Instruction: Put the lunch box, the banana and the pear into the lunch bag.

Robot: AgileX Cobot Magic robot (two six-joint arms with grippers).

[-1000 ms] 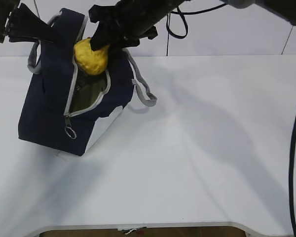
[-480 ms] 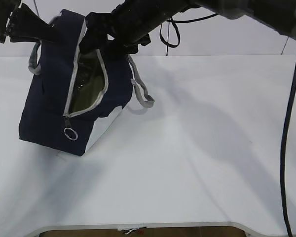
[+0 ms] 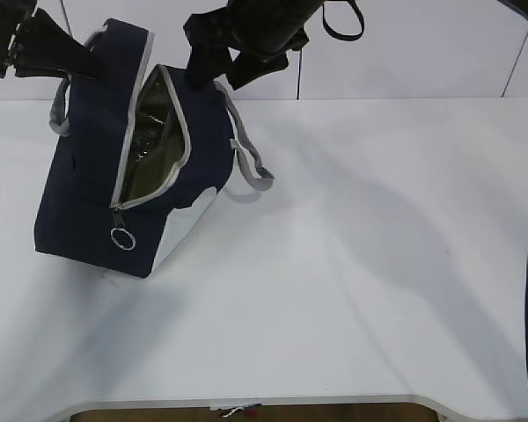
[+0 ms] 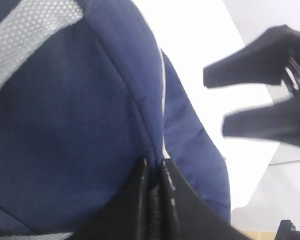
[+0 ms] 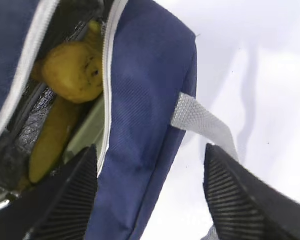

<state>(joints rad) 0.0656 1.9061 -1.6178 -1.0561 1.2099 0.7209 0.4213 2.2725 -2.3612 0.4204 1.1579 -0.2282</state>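
nearest the camera, the bare white table runs back to the boxy navy-blue fabric lunch bag, which sits tilted at the left with its grey zipper undone and the ring pull hanging at the near end. through the gap the right wrist view shows the squat yellow-orange pear lying inside on top of the long yellow banana, with a pale sage-green edge beside them that is probably the lid of the lunch box; too little of it shows to be sure. by the look of it, all three are in.

above the far side of the opening the right gripper hovers with its jaws spread wide, holding nothing. beyond the bag's far left corner, the left gripper is pressed together on a fold of navy cloth at the rim, holding the mouth up and open.

the bag is soft and will sag once let go, so the stiffer zipper rim or the grey webbing handle are the better places to hold. the pear looks firm but bruisable and bumpy-skinned; it would best be taken across its round belly, not its narrow neck.
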